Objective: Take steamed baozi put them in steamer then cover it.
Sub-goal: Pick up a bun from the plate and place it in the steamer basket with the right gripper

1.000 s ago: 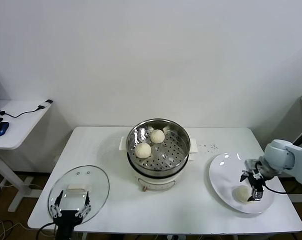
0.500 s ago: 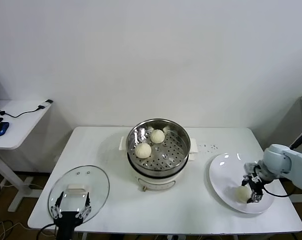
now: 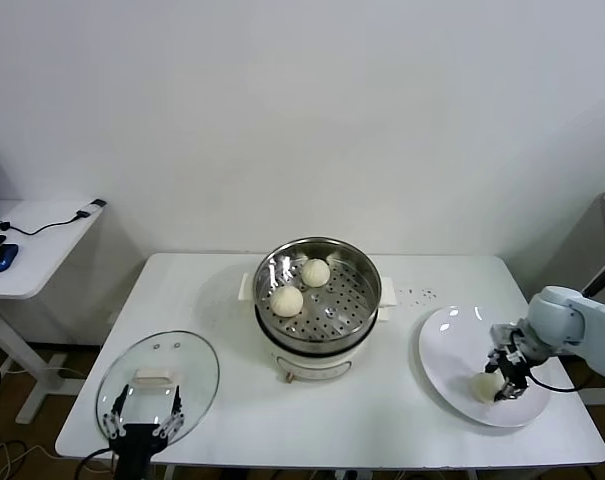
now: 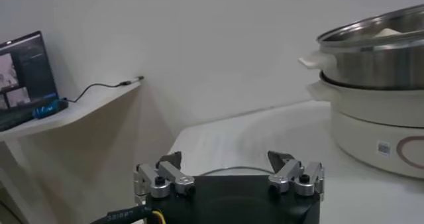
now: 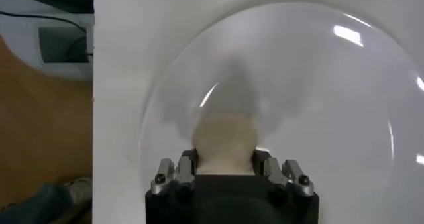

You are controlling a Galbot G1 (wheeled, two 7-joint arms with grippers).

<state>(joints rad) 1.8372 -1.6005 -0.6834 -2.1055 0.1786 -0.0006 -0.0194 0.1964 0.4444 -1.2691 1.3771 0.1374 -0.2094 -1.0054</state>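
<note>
The steamer (image 3: 350,268) stands at the table's middle on its white base, with two baozi (image 3: 287,300) (image 3: 315,272) inside. A third baozi (image 3: 481,386) lies on the white plate (image 3: 452,345) at the right. My right gripper (image 3: 502,381) is shut on it, and the right wrist view shows fingers (image 5: 187,167) pressing both sides of the baozi (image 5: 225,138) on the plate (image 5: 311,79). The glass cover (image 3: 182,360) with its white handle lies at the front left. My left gripper (image 3: 142,408) hovers open over its near edge. In the left wrist view this gripper (image 4: 228,169) faces the wall, with the steamer (image 4: 377,56) at the right edge.
A small white side desk (image 3: 37,245) with a laptop, mouse and cables stands off the table's left. A few dark specks (image 3: 418,293) lie right of the steamer. The plate sits close to the table's right front edge.
My right gripper's jaws have closed from open onto the baozi on the plate, shifting slightly toward it. The left arm has stayed over the cover.
</note>
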